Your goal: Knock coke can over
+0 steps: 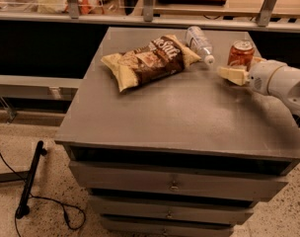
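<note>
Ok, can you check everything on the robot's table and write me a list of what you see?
Surface: grey cabinet top, flat.
Job's things: red soda can, upright near the back right corner.
Clutter: chip bag lying flat toward the back; water bottle on its side, left of the can.
Grippers: end effector low on the right, just in front of the can; contact cannot be told.
Cables: black cable on the floor, lower left, by a black pole.
Surroundings: drawers below; wooden counter behind.
</note>
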You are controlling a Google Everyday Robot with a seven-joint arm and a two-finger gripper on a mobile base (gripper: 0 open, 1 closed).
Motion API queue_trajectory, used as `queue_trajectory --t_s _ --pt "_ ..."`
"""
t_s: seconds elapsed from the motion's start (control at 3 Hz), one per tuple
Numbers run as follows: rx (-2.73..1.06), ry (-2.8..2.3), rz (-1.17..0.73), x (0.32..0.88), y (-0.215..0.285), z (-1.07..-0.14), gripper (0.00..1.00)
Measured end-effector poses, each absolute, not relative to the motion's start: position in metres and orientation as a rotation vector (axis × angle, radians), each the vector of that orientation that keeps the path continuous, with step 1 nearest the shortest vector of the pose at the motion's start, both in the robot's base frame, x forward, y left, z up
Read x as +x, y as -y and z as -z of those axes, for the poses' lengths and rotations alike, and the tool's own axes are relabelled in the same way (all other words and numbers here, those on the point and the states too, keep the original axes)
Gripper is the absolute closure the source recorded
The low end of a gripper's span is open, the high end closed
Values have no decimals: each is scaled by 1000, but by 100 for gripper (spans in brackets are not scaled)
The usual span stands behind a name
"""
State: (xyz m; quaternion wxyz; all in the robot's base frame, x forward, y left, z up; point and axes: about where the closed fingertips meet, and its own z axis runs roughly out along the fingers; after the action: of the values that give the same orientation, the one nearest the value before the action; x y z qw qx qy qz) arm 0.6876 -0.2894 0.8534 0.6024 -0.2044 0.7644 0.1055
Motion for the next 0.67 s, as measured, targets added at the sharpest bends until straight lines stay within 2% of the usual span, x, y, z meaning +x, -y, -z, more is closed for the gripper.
queue_trajectory --t_s 0.67 --pt "-549 -1758 -266 679 288 -870 86"
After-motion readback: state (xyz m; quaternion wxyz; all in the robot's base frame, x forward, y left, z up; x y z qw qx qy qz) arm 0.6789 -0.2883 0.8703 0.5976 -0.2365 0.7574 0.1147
